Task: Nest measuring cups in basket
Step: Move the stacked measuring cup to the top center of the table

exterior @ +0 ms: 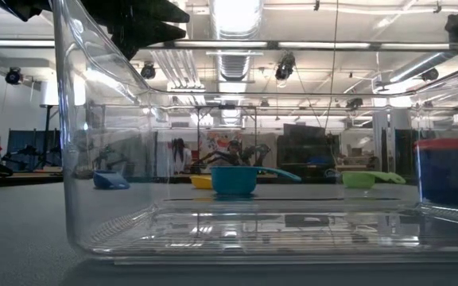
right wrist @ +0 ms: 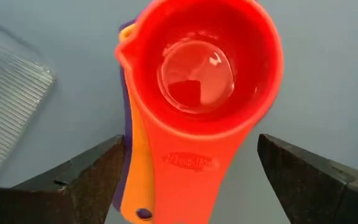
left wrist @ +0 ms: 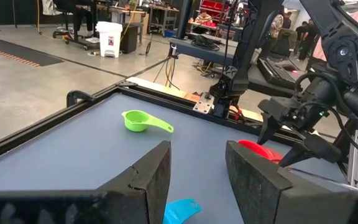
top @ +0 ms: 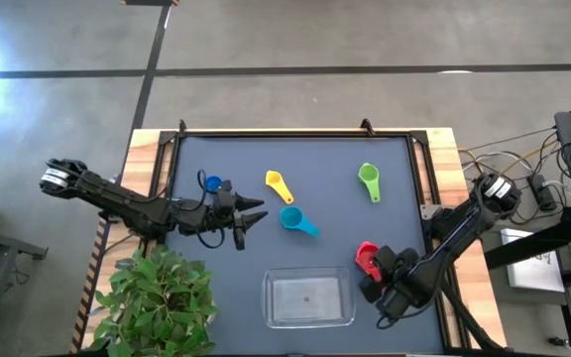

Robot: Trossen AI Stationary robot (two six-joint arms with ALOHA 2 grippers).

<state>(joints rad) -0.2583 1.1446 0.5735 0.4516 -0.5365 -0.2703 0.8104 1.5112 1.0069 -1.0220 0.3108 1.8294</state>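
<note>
Red measuring cup (right wrist: 201, 81) fills the right wrist view, stacked over an orange cup (right wrist: 139, 180) and a purple one (right wrist: 125, 124) whose edges peek out beneath its handle; the right gripper (top: 374, 266) hangs directly above the stack with fingers spread wide on either side, gripping nothing. Seen from overhead, the clear basket (top: 309, 298) sits at lower centre of the frame, apparently holding no cups, so the nesting looks barely begun inside it. Four cups lie loose across the dark mat (top: 395, 164): blue (top: 213, 183) at left centre, yellow (top: 277, 183) and teal (top: 296, 221) near the middle, green (top: 369, 179) toward the upper right. At left, the left gripper (top: 249, 216) reaches toward the middle, fingers parted and empty, just beside the blue cup. A potted plant (top: 159, 293) occupies the lower left.
</note>
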